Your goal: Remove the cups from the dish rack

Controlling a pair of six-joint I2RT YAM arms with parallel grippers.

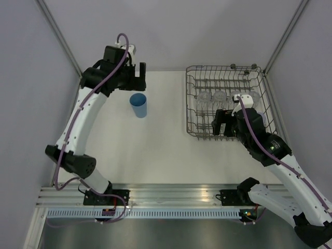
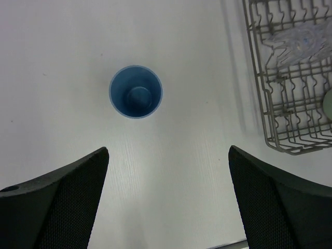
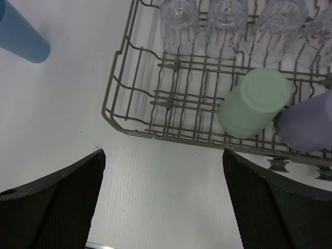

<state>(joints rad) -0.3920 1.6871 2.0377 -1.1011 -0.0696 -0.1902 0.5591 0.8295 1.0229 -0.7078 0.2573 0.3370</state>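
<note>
The blue cup (image 1: 138, 105) stands upright on the white table, left of the dish rack (image 1: 187, 104). My left gripper (image 1: 137, 78) is open and empty just beyond the cup; in its wrist view the cup (image 2: 136, 92) sits ahead of the gripper (image 2: 168, 150). My right gripper (image 1: 222, 124) is open and empty over the rack's near edge. In the right wrist view the gripper (image 3: 163, 153) faces the pale green cup (image 3: 254, 102) and the lavender cup (image 3: 310, 122), both upside down in the rack (image 3: 111, 111). Clear glasses (image 3: 226, 13) stand in a row behind them. My right arm hides the green cup and part of the lavender cup from above.
Grey enclosure walls stand close to the table on the left, back and right. An aluminium rail (image 1: 171, 192) with both arm bases runs along the near edge. The rack's left end (image 2: 270, 111) shows at the right of the left wrist view.
</note>
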